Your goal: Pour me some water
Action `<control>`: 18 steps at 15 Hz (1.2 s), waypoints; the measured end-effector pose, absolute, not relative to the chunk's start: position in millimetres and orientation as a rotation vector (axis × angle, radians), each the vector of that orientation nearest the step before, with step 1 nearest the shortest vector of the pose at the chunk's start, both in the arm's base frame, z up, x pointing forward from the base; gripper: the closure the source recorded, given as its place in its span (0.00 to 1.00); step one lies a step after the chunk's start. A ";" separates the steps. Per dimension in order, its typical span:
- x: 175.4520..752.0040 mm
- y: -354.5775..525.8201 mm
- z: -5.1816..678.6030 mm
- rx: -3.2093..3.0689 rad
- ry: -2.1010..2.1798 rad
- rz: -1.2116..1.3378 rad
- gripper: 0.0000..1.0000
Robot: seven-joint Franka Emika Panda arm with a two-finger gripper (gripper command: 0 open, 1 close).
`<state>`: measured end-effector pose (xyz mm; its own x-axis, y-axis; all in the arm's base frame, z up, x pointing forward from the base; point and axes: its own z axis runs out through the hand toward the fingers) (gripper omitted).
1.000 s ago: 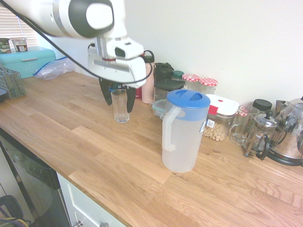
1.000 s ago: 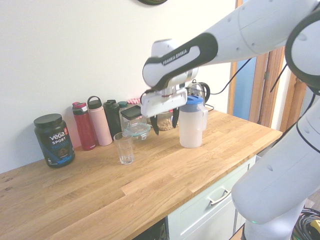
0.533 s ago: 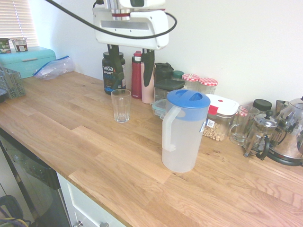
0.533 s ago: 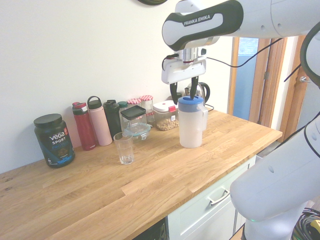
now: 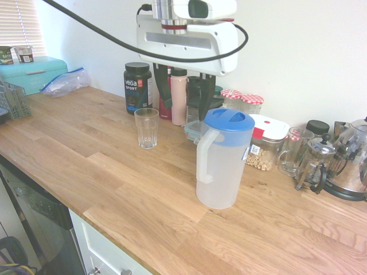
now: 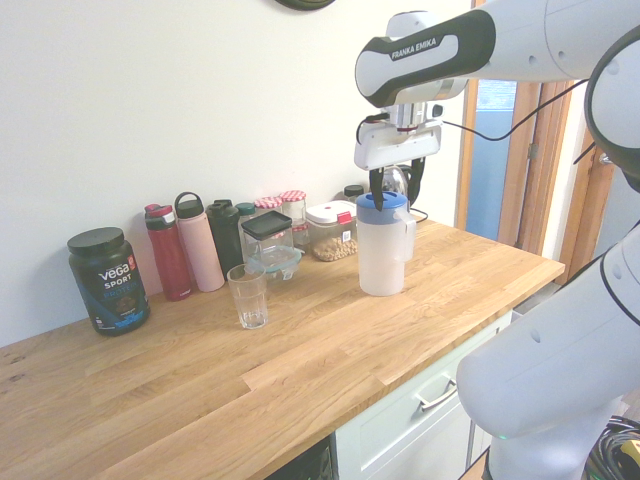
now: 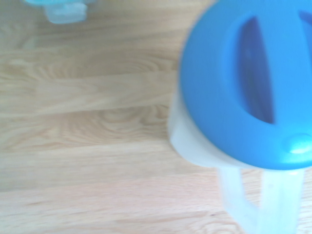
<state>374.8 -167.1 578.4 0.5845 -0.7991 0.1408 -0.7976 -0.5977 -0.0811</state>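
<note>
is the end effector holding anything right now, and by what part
Nothing is held. The end effector hangs open above and behind the jug, touching neither it nor the glass.

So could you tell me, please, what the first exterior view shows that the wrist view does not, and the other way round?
Only the first exterior view shows the drinking glass, the bottles and jars along the wall, the kettle and the gripper, jaws open, hanging above and behind the jug. Only the wrist view looks straight down on the blue lid, showing its moulded grip. Both show the jug with its side handle and the wooden counter.
</note>
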 end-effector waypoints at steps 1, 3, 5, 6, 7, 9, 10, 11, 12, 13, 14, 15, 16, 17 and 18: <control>376.6 -173.3 571.1 -2.787 1.407 -0.250 0.00; 384.9 -184.7 551.7 -2.786 1.402 -0.248 0.00; 392.9 -193.6 532.7 -2.784 1.410 -0.241 1.00; 395.8 -196.4 526.2 -2.784 1.413 -0.238 1.00; 397.7 -198.8 521.8 -2.783 1.415 -0.237 1.00; 399.5 -203.1 516.6 -2.782 1.422 -0.233 1.00; 400.5 -204.8 514.5 -2.782 1.423 -0.233 1.00; 401.2 -206.4 512.2 -2.782 1.423 -0.231 1.00; 401.9 -208.9 508.8 -2.784 1.418 -0.231 1.00; 402.7 -210.5 504.0 -2.789 1.409 -0.234 1.00; 404.0 -210.9 499.1 -2.793 1.401 -0.233 1.00; 405.0 -211.0 493.9 -2.797 1.396 -0.227 1.00; 406.2 -210.9 490.4 -2.800 1.393 -0.224 1.00; 407.3 -211.0 488.5 -2.803 1.390 -0.221 1.00; 408.0 -211.0 487.5 -2.805 1.387 -0.220 1.00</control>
<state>408.0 -211.0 487.5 0.5989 -0.7913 0.1234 -0.7906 -0.6087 -0.0666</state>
